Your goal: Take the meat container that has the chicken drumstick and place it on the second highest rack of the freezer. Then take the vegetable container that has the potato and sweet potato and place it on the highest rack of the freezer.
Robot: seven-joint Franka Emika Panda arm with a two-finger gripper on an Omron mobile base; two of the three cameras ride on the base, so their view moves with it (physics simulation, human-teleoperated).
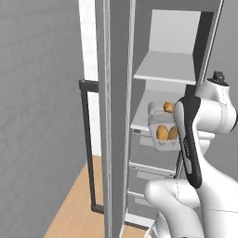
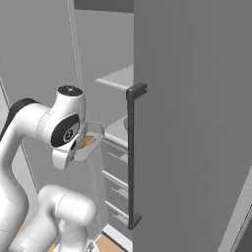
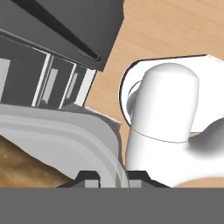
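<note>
We see our gripper (image 3: 107, 175) pinched on the rim of the vegetable container (image 1: 163, 131), which holds the potato and sweet potato (image 1: 166, 133) at the front edge of a shelf inside the open freezer (image 1: 162, 69).

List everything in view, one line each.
freezer: one, grey, door open
handle: one, black bar, on the door
shelves: two, pale grey, inside the freezer
drawers: several, grey, below the shelves
meat container: one, pale, on the lower shelf
chicken drumstick: one, golden-brown, mostly hidden in it
vegetable container: one, pale, in front of the lower shelf
tubers: two, orange-brown, in it
floor: light wood
wall: grey, left
arm: one, white
gripper: shut on the vegetable container's rim
</note>
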